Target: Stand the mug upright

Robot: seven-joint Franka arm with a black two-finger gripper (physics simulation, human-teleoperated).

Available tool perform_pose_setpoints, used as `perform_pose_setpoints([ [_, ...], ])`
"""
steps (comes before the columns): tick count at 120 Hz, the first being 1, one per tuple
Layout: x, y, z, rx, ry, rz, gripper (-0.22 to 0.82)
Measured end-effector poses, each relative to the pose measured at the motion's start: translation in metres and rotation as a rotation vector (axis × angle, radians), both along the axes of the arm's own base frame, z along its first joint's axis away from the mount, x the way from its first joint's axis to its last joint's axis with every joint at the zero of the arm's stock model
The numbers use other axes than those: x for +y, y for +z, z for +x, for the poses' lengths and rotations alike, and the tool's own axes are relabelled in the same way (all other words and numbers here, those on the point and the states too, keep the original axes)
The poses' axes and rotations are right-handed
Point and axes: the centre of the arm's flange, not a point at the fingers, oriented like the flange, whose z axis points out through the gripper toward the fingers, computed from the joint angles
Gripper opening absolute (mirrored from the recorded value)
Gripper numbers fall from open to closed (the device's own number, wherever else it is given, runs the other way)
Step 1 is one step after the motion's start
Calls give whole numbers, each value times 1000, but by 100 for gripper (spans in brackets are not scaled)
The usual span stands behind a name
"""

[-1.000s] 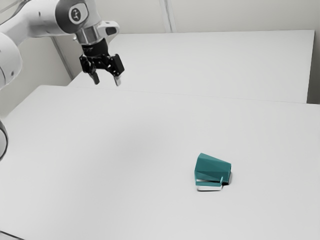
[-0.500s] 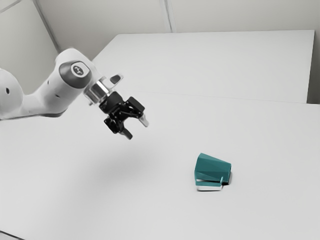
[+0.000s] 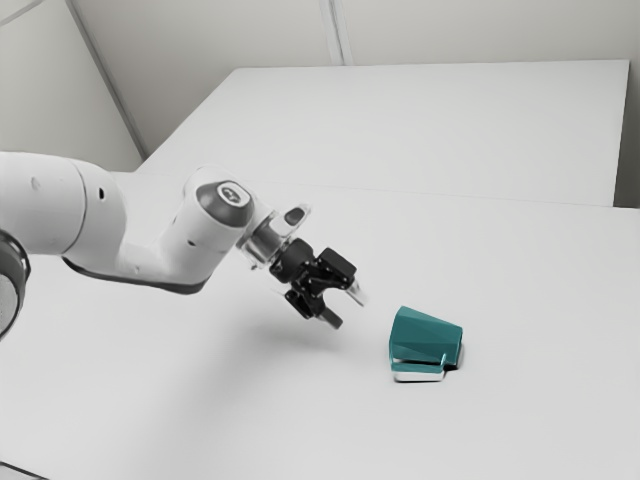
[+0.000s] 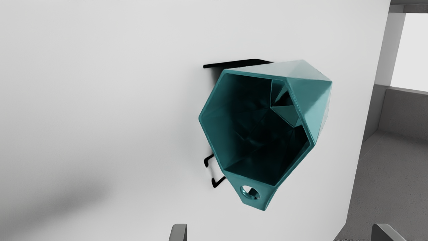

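Claw [image 3: 348, 308] is open, fingers spread wide with nothing between them. I have it near the mug, not touching, off toward the exterior view's left. Mug [image 3: 428, 338] is teal, lying on its side on the tabletop [image 3: 545, 300]. In my wrist view its open mouth faces the claw, and the handle [image 4: 254, 202] points toward the fingertips' side.

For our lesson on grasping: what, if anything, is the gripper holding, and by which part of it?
Nothing is held: the gripper is open, clear of the teal mug.
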Motion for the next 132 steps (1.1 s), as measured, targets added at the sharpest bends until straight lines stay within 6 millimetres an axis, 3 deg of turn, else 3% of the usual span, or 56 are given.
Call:
perform_pose_setpoints([
  [24,-31,-21,13,-74,-64,-10,60],
  [42,-47,-24,20,-125,-89,-31,60],
  [72,-52,-38,21,-150,-75,-82,60],
  [132,-69,-47,18,-190,-59,-190,60],
])
